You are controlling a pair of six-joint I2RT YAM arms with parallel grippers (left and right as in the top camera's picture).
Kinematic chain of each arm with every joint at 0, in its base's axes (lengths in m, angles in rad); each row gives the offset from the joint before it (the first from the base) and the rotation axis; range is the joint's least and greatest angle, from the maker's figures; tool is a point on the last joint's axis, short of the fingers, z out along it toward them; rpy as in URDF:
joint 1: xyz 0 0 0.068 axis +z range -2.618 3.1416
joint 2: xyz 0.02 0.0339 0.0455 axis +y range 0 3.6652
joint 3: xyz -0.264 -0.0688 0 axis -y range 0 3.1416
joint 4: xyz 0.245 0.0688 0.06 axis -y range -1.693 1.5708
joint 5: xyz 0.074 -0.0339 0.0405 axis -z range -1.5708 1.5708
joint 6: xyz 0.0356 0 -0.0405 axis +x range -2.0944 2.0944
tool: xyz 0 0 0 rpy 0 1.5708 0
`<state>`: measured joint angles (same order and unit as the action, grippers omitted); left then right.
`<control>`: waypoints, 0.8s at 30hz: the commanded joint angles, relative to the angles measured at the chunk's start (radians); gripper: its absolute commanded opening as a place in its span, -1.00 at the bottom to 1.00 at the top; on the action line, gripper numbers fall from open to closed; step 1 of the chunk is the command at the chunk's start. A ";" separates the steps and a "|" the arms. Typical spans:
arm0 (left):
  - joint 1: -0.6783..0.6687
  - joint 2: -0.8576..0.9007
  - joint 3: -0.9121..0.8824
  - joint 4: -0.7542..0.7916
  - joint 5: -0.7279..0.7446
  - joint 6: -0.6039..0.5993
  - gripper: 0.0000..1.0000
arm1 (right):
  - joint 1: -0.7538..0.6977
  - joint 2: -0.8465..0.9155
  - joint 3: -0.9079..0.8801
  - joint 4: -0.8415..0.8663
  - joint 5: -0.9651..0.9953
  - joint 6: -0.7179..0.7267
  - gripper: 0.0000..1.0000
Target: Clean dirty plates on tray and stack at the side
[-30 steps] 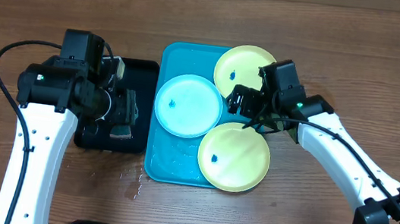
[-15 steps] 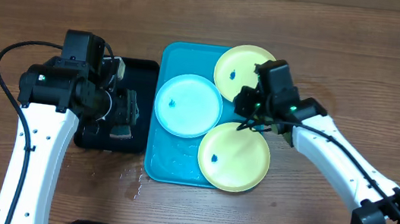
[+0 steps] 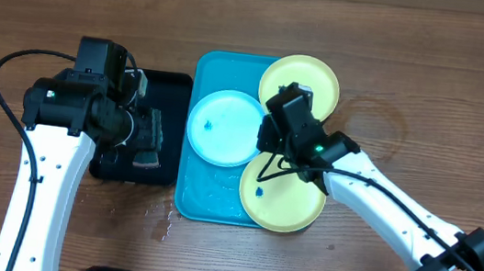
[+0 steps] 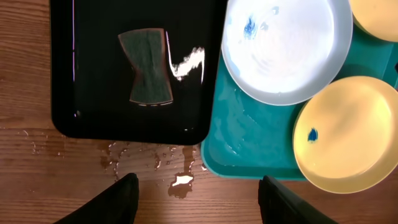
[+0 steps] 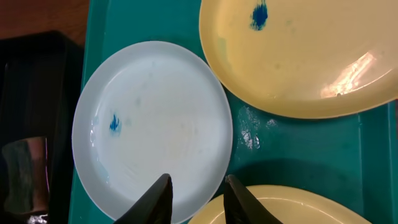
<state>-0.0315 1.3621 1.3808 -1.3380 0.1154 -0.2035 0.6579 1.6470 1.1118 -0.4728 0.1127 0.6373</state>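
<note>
From overhead, my left arm (image 3: 70, 105) covers most of the black tray (image 3: 172, 85), and the sponge (image 4: 147, 65) lies partly hidden beneath it. My right arm (image 3: 382, 204) crosses the near yellow plate (image 3: 293, 211) and hides its far rim, as well as my right fingers (image 5: 158, 193). In the left wrist view only the ends of my left fingers (image 4: 118, 199) show at the bottom edge. The blue tray (image 4: 249, 143) runs off to the right, and the far yellow plate (image 4: 379, 9) is only a corner piece. In the right wrist view the near yellow plate is a thin arc at the bottom, and the sponge is a dim blur at the left edge. I cannot tell whether my right fingers touch the pale blue plate (image 5: 155, 118).
</note>
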 commanded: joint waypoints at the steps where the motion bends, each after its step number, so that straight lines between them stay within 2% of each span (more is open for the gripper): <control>1: -0.003 0.007 -0.006 0.005 -0.014 -0.015 0.25 | 0.004 0.005 0.002 0.002 0.067 0.049 -0.41; 13: -0.003 0.007 -0.006 0.010 -0.015 -0.033 0.25 | 0.004 0.152 0.002 0.119 0.070 0.048 -0.31; 24: -0.003 0.007 -0.006 0.010 -0.014 -0.037 0.33 | 0.003 0.207 0.001 0.124 0.104 0.036 -0.27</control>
<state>-0.0315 1.3621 1.3808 -1.3308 0.1154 -0.2264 0.6609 1.8145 1.1118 -0.3523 0.1921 0.6785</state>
